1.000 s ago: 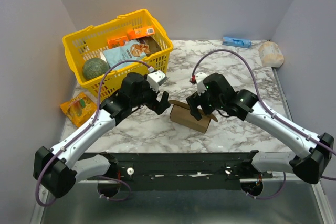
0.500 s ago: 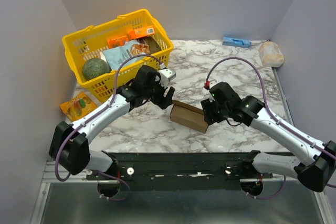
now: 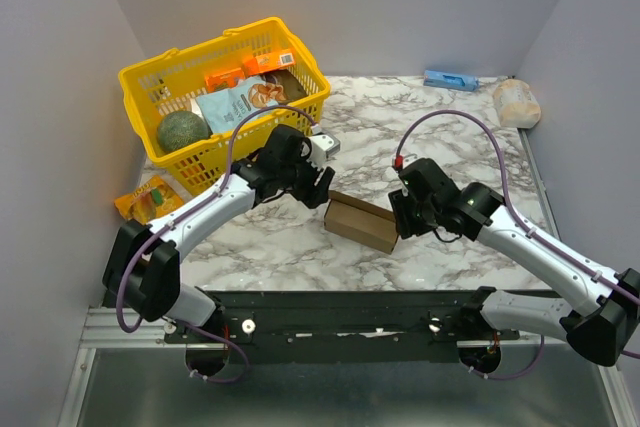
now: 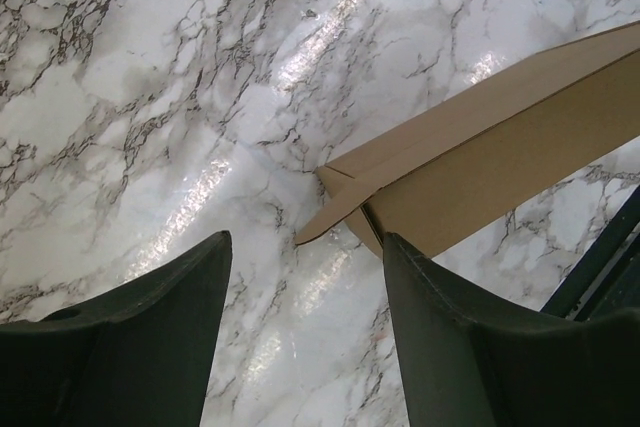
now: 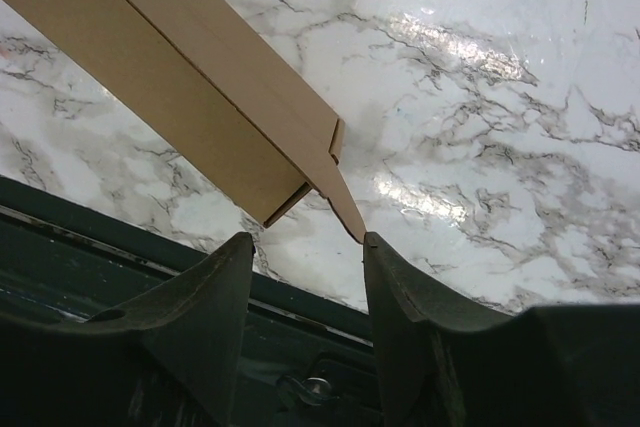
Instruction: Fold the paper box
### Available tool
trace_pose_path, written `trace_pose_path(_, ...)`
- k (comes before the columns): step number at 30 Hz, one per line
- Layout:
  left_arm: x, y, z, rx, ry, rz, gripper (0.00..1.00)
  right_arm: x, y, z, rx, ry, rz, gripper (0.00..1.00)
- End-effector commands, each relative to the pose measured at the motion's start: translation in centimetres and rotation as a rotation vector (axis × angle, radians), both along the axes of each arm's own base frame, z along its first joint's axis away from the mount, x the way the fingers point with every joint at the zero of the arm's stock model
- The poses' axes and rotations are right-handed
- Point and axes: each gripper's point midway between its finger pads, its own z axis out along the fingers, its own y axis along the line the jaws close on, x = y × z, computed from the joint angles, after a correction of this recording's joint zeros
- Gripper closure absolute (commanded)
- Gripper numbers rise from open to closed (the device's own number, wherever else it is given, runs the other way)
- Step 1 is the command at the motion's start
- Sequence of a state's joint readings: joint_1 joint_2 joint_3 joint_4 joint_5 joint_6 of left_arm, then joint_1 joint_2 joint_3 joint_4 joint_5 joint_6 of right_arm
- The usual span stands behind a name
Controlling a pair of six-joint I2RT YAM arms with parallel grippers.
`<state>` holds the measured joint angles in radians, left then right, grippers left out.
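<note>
The paper box (image 3: 360, 221) is a small brown carton lying on the marble table between my two grippers. My left gripper (image 3: 318, 187) is open and empty at its left end. In the left wrist view the box (image 4: 480, 162) lies beyond the right finger (image 4: 470, 347), with a small end flap sticking out; the left gripper (image 4: 306, 242) holds nothing. My right gripper (image 3: 400, 219) is open at the box's right end. In the right wrist view the box (image 5: 190, 77) is just ahead of the right gripper (image 5: 306, 239), and an end flap's tip touches the right fingertip (image 5: 372, 247).
A yellow basket (image 3: 140, 82) with a green ball and packets stands at the back left. An orange packet (image 3: 150, 204) lies on the table's left edge. A small blue box (image 3: 450, 79) and a beige bundle (image 3: 516, 102) lie at the back right. The black rail (image 3: 330, 312) runs along the near edge.
My left gripper has come down at the box's left end. My right gripper has come off the box's top to its right end. The right flap still sticks out.
</note>
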<state>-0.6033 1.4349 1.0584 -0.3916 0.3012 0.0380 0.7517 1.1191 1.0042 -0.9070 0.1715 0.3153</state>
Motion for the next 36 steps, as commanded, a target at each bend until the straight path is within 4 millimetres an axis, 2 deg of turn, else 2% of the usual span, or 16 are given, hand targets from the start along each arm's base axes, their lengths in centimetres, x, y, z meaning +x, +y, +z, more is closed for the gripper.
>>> trace_pose_path(1,0.2,-1.3,1.0,-0.045,-0.003,-0.053,0.35,-0.6,-0.9,-0.5,-0.028,0.026,-0.034,0.47)
trace_pose_path(7,-0.2,-1.6,0.9,-0.059,0.009,-0.07,0.48,-0.5,-1.0,-1.0,-0.049,0.043,-0.041,0.54)
trace_pose_path(27,-1.2,-2.4,0.0,-0.053,0.04,-0.099,0.77,-0.5,-1.4,-2.1,-0.107,0.086,-0.058,0.76)
trace_pose_path(30,-1.3,-2.5,-0.1,-0.05,0.039,-0.102,0.8,-0.7,-1.4,-1.9,-0.102,0.087,-0.056,0.74)
trace_pose_path(33,-1.3,-2.4,-0.2,-0.041,0.035,-0.099,0.81,-0.7,-1.7,-0.5,-0.085,0.053,-0.059,0.66)
trace_pose_path(34,-1.3,-2.4,-0.2,-0.041,0.035,-0.101,0.81,-0.6,-1.9,0.0,-0.086,0.036,-0.061,0.58)
trace_pose_path(36,-1.4,-2.4,-0.2,-0.04,0.034,-0.105,0.82,-0.1,-2.3,1.0,-0.082,-0.01,-0.068,0.52)
